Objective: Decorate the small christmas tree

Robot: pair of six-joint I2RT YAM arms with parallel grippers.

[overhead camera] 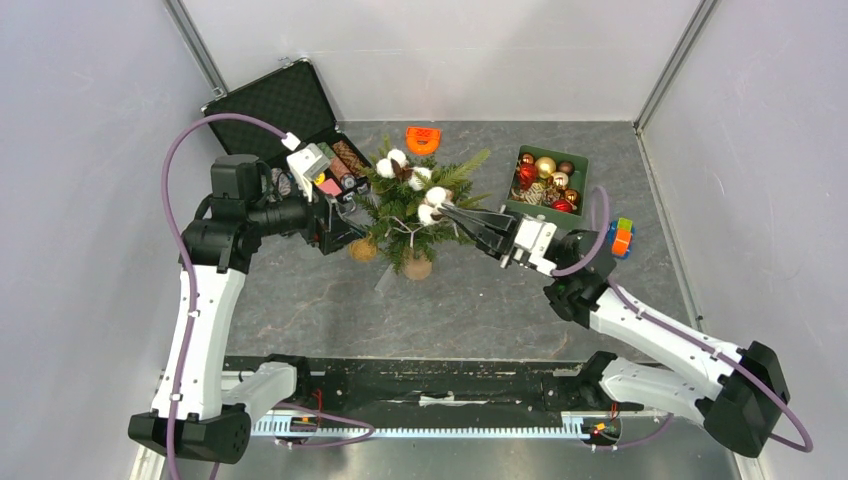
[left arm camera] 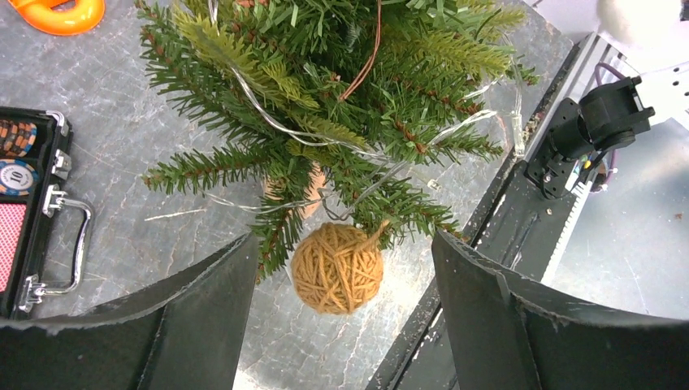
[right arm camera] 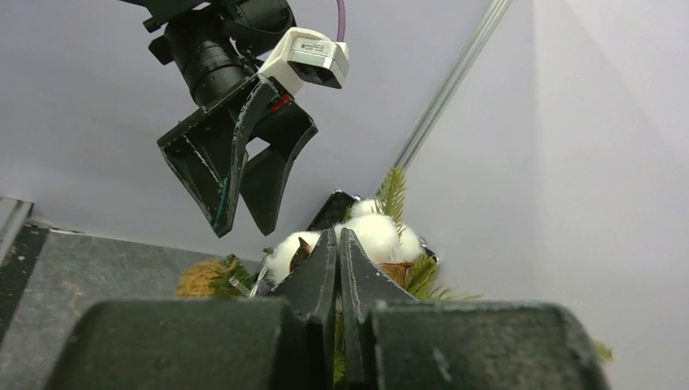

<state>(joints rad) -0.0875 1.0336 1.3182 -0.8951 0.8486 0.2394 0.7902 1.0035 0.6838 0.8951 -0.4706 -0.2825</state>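
Green and bushy, the tree (overhead camera: 415, 205) stands upright on its tan stump (overhead camera: 417, 267) on the grey stone-look table (overhead camera: 480, 300), about midway between the two arms. White cotton bolls (overhead camera: 398, 160) sit in the tree's upper branches, a thin wire of lights (left arm camera: 276, 122) winds through its needles, and a mustard yarn ball (left arm camera: 336, 268) hangs from a low branch on the tree's left side, close to the stump.

The left gripper (overhead camera: 350, 215) hovers just beside the tree on that left side, jaws spread wide and holding nothing. From its wrist camera the yarn ball shows between the two fingers (left arm camera: 203, 309) but apart from both.

The right gripper (overhead camera: 440, 207) reaches into the tree from the tree's right, near the top. It is clenched, its fingertips (right arm camera: 337, 244) meeting with no gap, and they press in among the cotton bolls. Whether anything thin is pinched between them cannot be told.

Behind the tree to the left lies an open black case (overhead camera: 290, 110), with poker chips in the part nearest the tree. A green box (overhead camera: 548, 180) of red and gold baubles stands to the tree's right, well apart from it. An orange object (overhead camera: 422, 138) lies just behind the tree.
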